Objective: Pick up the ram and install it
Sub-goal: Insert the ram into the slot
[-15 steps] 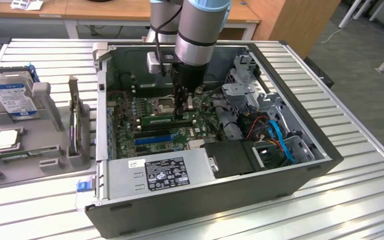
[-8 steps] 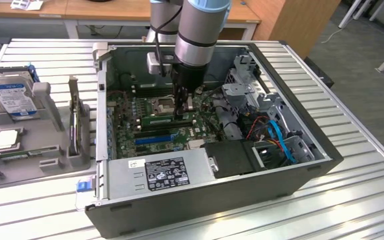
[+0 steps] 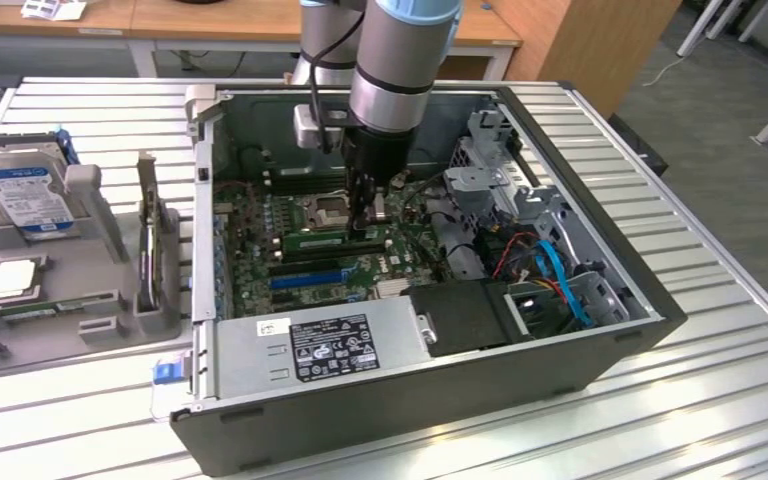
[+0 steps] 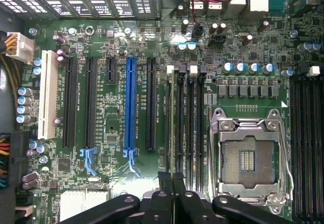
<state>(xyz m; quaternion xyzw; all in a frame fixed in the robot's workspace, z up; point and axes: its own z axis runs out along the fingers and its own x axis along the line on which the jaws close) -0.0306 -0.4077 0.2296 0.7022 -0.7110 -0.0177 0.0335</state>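
Gripper [image 3: 365,212] fingers pinched shut, nothing visibly held, tips just over ram | ram [image 3: 328,241] edge-up in slot beside CPU socket [image 4: 248,160] | likely light, stiff, fragile; grip long edges, avoid chips

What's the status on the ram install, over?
Pincer shut, low inside case. Ram standing on edge beside socket, pincer tips just over it. Nothing in the way.

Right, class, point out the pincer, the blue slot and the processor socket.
pincer [image 4: 171,179], wrist view, between its shut fingertips.
blue slot [image 4: 131,102], wrist view, middle of its length.
processor socket [image 4: 246,159], wrist view, its open centre.
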